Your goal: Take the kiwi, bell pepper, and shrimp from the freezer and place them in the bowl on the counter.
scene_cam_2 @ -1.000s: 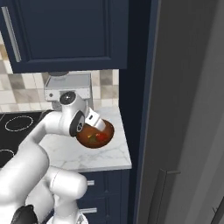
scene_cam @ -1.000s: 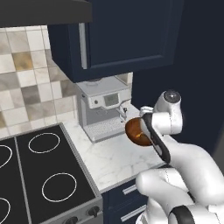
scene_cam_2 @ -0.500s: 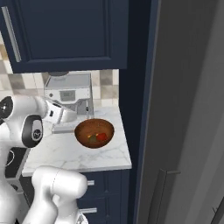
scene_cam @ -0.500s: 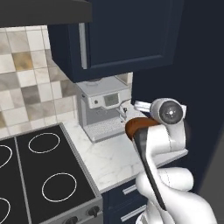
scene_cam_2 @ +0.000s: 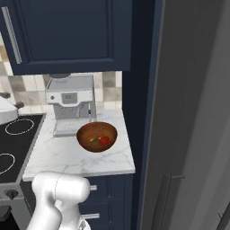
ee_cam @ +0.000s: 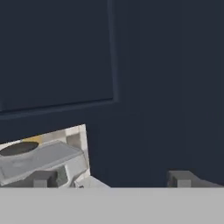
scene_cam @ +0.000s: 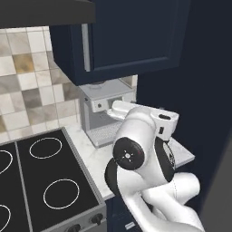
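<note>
The gripper (ee_cam: 111,178) has its jaws spread wide and nothing between them: in the hand view its two dark fingertips (ee_cam: 41,178) stand far apart at the bottom, facing a navy cabinet door (ee_cam: 57,52), with the grey top of the coffee machine (ee_cam: 39,157) low on the left.

Taking the right base view from left to right: the black stovetop (scene_cam_2: 13,143) lies at the left edge, then the counter (scene_cam_2: 67,157) with its white marbled top. At the back of it stands the coffee machine (scene_cam_2: 71,105), under the navy upper cabinet (scene_cam_2: 67,36). Just in front of the machine, toward the counter's right end, sits the bowl (scene_cam_2: 97,136), reddish-brown and upright. Inside it lie the bell pepper (scene_cam_2: 104,140), a glossy red lump, and beside it on its left a small greenish-brown thing that may be the kiwi (scene_cam_2: 95,142), though it is too small to be sure. Whether the shrimp is in there too I cannot tell. Right of the counter rises a dark navy panel, and then the tall grey freezer (scene_cam_2: 193,112), its door shut, with a long dark handle (scene_cam_2: 162,202) low down.

The left base view gives the other side. The stovetop (scene_cam: 31,181) with its white rings fills the left, the tiled wall (scene_cam: 27,86) stands behind, and the coffee machine (scene_cam: 102,113) sits under the cabinet (scene_cam: 122,36). Here the robot's white arm is folded up in front of the counter (scene_cam: 93,154) and covers the spot where the bowl stands.
</note>
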